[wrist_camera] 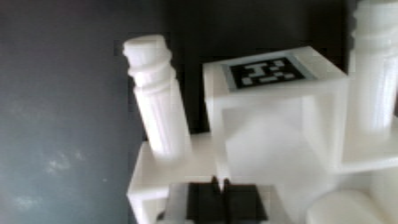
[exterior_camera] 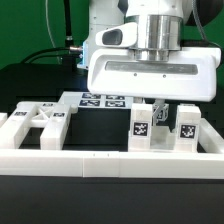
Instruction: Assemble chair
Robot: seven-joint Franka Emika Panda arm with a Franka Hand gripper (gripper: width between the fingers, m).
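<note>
Chair parts [exterior_camera: 140, 126] stand right of centre in the exterior view, beneath the gripper [exterior_camera: 157, 107]. They look like rigid, light, smooth plastic, best pinched across the flat faces of the tagged block [wrist_camera: 276, 120]. The pads [wrist_camera: 237, 203] sit together; whether they pinch anything cannot be told.

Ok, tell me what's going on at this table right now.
The arm's gripper is down among the white chair parts, right by an upright tagged block. In the wrist view its fingers sit close together next to a ridged peg; whether they grip anything is unclear. A slotted panel lies apart at the exterior view's left.
</note>
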